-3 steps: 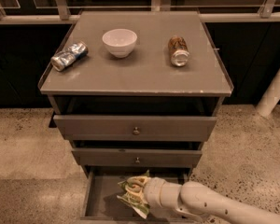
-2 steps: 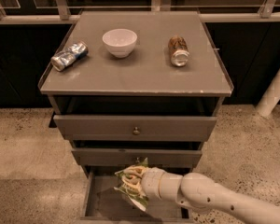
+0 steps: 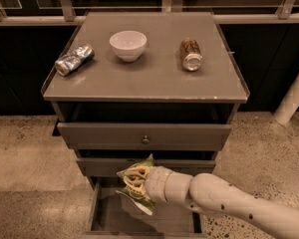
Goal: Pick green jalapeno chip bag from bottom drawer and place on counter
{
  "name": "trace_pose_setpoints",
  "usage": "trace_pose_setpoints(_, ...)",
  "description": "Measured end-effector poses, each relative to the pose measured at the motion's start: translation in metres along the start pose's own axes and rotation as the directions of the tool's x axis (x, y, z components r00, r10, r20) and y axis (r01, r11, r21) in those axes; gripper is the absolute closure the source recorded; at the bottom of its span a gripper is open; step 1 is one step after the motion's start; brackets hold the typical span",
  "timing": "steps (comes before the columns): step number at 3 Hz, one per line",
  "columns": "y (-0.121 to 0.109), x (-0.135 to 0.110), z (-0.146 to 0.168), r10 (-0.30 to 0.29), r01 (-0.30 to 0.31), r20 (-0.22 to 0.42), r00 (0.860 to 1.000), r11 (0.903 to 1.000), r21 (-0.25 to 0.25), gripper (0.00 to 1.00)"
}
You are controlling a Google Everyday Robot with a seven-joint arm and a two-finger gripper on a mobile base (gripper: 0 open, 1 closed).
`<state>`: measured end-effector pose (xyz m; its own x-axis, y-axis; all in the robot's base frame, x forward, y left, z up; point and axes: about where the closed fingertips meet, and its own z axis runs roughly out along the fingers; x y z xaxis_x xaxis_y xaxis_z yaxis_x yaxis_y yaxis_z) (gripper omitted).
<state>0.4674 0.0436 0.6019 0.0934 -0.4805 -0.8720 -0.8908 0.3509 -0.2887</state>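
Speckled concrete floor (image 3: pixel 25 153) surrounds a grey cabinet of three drawers. Low in front of it, the green jalapeno chip bag (image 3: pixel 141 202) hangs crumpled in the gripper (image 3: pixel 133 179), whose fingers are closed around it, with green and pale foil sticking out above and below them. The bag is held over the open bottom drawer (image 3: pixel 108 214), level with the front of the middle drawer (image 3: pixel 102 167), and clear of the drawer's grey floor. The white arm (image 3: pixel 224 200) reaches in from the lower right. Above, the top drawer (image 3: pixel 189 136) stands slightly pulled out. On the counter (image 3: pixel 154 81) a crushed silver-blue can (image 3: pixel 74 60) lies at the left, a white bowl (image 3: pixel 128 44) sits mid-back, and a brown can (image 3: pixel 191 54) lies at the right.
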Motion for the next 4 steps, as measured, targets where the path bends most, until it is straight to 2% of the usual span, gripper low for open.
trace_pose_setpoints(1,-0.008,-0.021,-0.01,-0.054,0.054,-0.018,0.998,0.9985,0.009,1.0)
trace_pose_setpoints(2,-0.025,-0.08,-0.034,-0.205,0.207,-0.039,0.978,0.9768,0.055,1.0)
trace_pose_setpoints(3,-0.046,-0.15,-0.052,-0.358,0.363,-0.069,0.931,0.9271,0.093,1.0)
trace_pose_setpoints(4,-0.071,-0.21,-0.065,-0.469,0.475,-0.077,0.88,0.8702,0.13,1.0)
